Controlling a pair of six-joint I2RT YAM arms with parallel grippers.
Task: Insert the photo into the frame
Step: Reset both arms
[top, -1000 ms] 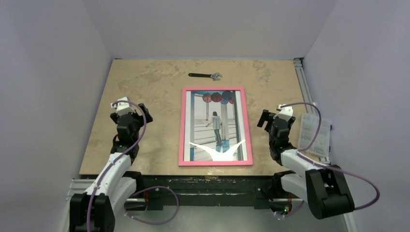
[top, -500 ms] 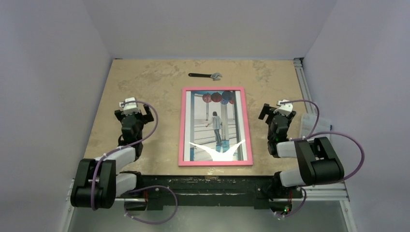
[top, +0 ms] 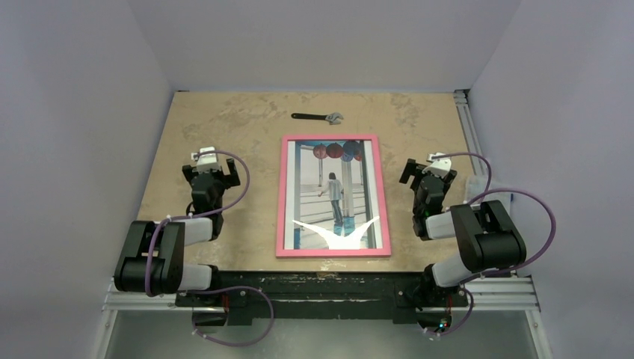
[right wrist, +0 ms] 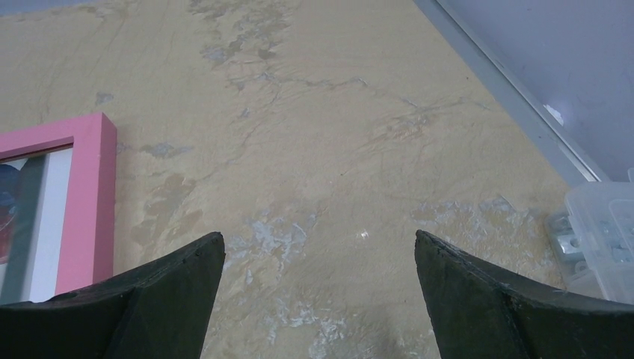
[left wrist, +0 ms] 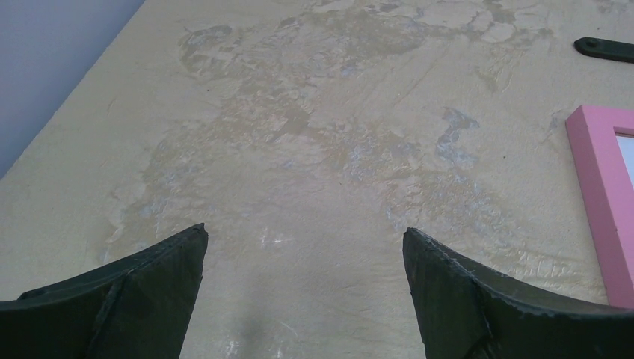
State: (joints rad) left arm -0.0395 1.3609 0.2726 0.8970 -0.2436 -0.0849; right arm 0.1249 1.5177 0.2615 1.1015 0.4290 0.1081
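Beige stone-look table (top: pixel 247 127), read left to right.

- Left gripper (top: pixel 211 173) hung over bare tabletop left of the frame. Its jaws were spread wide, and in the wrist view I saw only table surface between the fingers (left wrist: pixel 149 292).
- Black wrench (top: pixel 318 117) lay flat beyond the frame's far short edge, handle to the left, jaw end to the right. It was clear of the frame.
- Frame (top: pixel 281 196) lay flat mid-table, pink front up. Its long axis ran from the near edge to the far edge, and its sides were roughly square to the table's.
- Photo (top: pixel 334 187) sat inside the pink border. The red and blue balls were at the far end, so its top pointed away from the arm bases. A white glare patch covered its near end.
- The frame's near short edge lay close to the table's near edge. I had bare strips of table down both long sides, and each gripper stood apart from the border.
- Right gripper (top: pixel 428 176) hung over bare table right of the frame, jaws also wide apart and holding nothing.
- Clear plastic box (right wrist: pixel 605 224) sat at the table's right edge, just right of that arm. It held small metal parts that I couldn't identify.
- Aluminium rail (top: pixel 469 127) ran along the right edge.
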